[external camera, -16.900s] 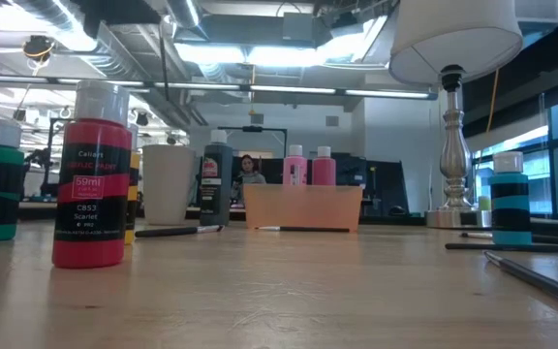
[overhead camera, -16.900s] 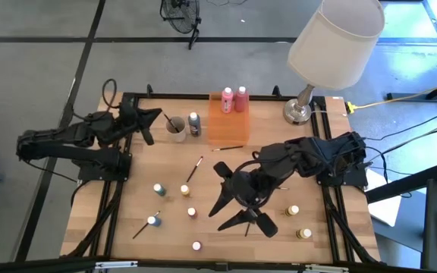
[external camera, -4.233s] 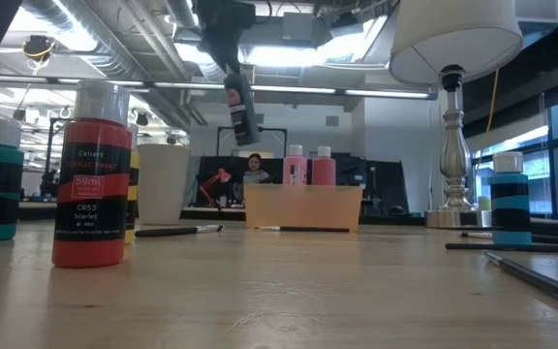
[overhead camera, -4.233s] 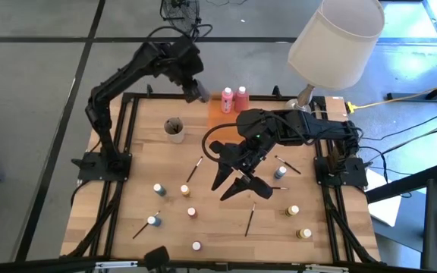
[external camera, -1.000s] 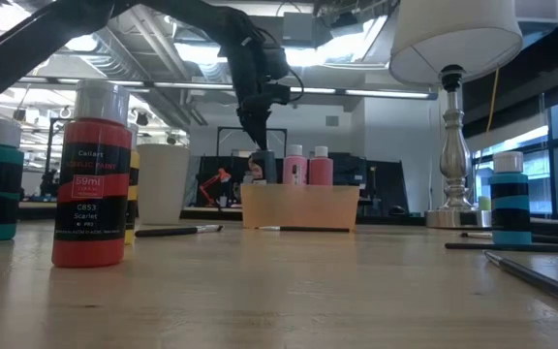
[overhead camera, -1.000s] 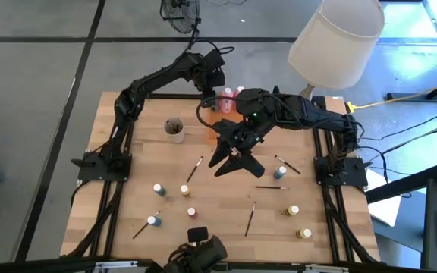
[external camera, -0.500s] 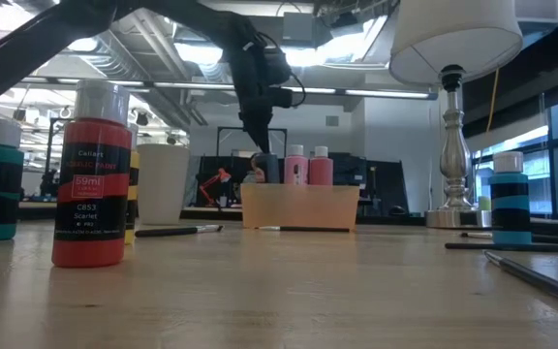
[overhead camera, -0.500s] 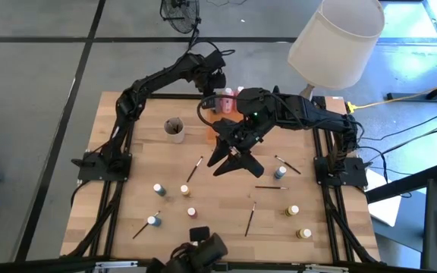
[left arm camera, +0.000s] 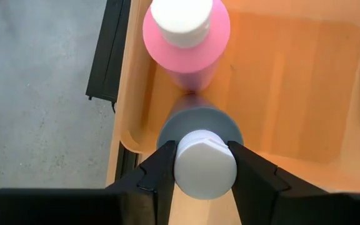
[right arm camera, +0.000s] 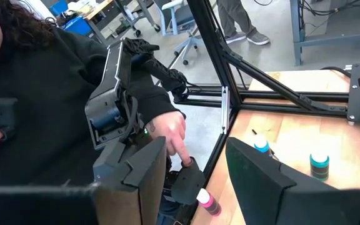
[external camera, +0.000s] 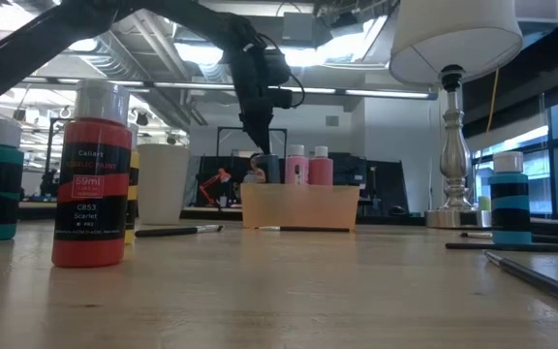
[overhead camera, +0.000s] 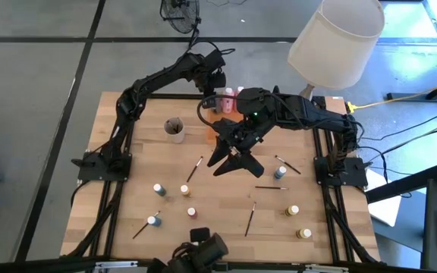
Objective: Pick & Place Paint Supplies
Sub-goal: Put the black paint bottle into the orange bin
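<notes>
The left end effector (left arm camera: 205, 172) grips the dark bottle (left arm camera: 200, 128) by its cap inside the orange tray (left arm camera: 305, 81). Release only once seated upright beside the pink bottle (left arm camera: 186, 37). The right end effector (overhead camera: 232, 158) hovers, fingers apart, empty.

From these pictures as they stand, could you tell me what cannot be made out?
- High view: the left gripper and right arm hide the dark bottle and most of the orange tray.
- Left wrist view: the dark bottle sits between the fingers; its body and label are hidden under its white cap.
- Low view: the tray wall hides the bottles' bases.
</notes>
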Available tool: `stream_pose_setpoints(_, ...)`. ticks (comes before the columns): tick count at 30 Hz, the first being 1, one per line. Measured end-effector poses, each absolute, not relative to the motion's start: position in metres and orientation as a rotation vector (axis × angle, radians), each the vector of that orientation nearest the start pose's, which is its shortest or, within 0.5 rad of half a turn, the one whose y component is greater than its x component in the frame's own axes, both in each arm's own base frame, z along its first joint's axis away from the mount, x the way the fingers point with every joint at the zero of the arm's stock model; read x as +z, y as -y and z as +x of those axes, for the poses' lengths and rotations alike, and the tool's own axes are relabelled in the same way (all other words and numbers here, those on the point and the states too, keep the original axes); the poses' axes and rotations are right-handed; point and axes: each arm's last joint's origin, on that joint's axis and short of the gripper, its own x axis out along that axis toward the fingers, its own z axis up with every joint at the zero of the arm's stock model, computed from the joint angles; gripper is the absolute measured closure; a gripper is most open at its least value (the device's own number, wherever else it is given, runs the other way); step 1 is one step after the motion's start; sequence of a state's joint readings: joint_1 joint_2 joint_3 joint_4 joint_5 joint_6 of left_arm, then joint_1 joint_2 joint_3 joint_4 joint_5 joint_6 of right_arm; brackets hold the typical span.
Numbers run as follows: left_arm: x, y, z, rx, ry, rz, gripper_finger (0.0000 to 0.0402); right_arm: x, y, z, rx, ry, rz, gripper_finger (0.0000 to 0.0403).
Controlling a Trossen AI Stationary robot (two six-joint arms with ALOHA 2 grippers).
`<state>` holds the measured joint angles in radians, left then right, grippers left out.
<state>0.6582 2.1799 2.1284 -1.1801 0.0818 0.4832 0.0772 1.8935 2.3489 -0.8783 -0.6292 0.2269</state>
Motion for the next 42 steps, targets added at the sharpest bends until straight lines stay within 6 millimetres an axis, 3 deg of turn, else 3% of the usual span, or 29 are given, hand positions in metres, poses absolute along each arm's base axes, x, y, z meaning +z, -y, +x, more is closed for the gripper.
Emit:
stream_pose_setpoints(5,0.2756,-0.2735,0.3591,0.203,-1.234,-0.034,0.0249,0.4781,-0.0469,0.3779,0.648,-0.494,0.332,0.0232)
stream_pose_setpoints(15,0.2753,-0.2764,0.3628,0.258,-1.194,-0.062,0.0267,0.4780,-0.0469,0.3779,0.648,-0.496,0.333,0.0232)
stream_pose_setpoints(42,0.2756,-0.2761,0.3672,0.305,-1.157,-0.107,0.0261,0.4749,-0.0471,0.3764,0.646,-0.530,0.336,0.0232)
